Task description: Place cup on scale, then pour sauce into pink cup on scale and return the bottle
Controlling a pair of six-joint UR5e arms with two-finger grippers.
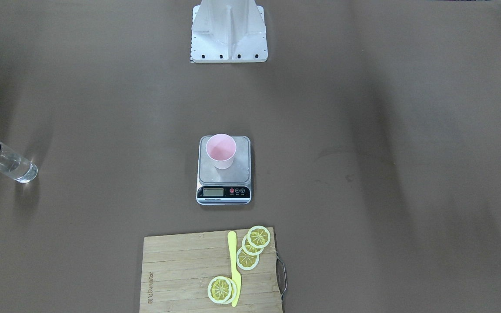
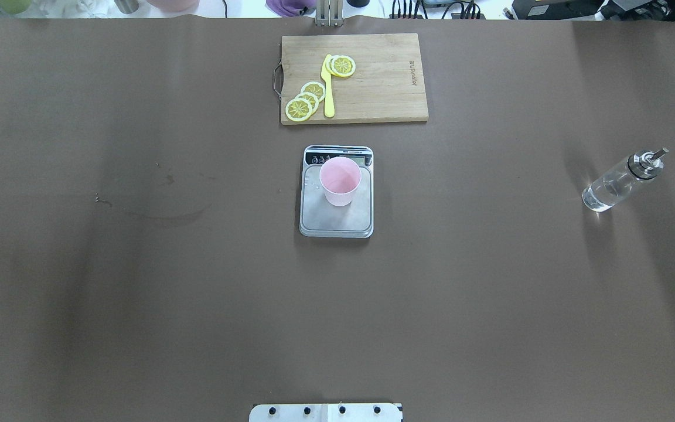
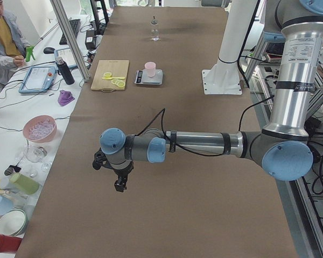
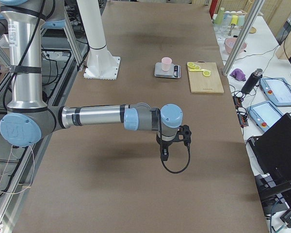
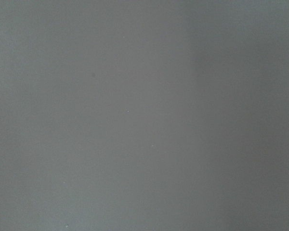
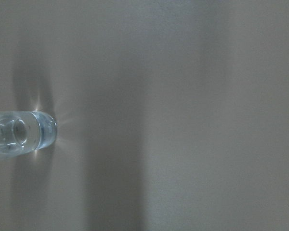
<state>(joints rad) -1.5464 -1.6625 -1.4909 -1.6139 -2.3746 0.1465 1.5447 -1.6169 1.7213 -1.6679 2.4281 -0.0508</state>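
Brown matting is covering the whole table point(image 2: 138, 293). Over its left end, the left arm point(image 3: 204, 144) is reaching out level, with the left gripper point(image 3: 119, 185) hanging well above the surface. It is showing only in the side view, so I cannot tell whether it is spread or pressed together. Over the right end, the right arm point(image 4: 92, 116) is stretching out the same way. The right gripper point(image 4: 164, 156) is pointing down above the table, and I cannot tell its state either.

A bamboo cutting board point(image 2: 384, 88) is lying at the far edge, just beyond the middle. On the near side of it, close but apart, the scale point(image 2: 337, 220) is sitting flat with its display strip facing away from the robot. The bottle point(image 2: 616, 186) is standing upright far to the right, well apart from the scale, with clear sauce point(image 1: 13, 167) showing through the glass. The right wrist camera is catching it from above at its left edge.

The cup point(image 2: 340, 180) is standing upright about the middle of the scale's platform. A yellow knife point(image 2: 329, 94) is lying on the board, with lemon slices point(image 2: 299, 109) resting on both sides of it.
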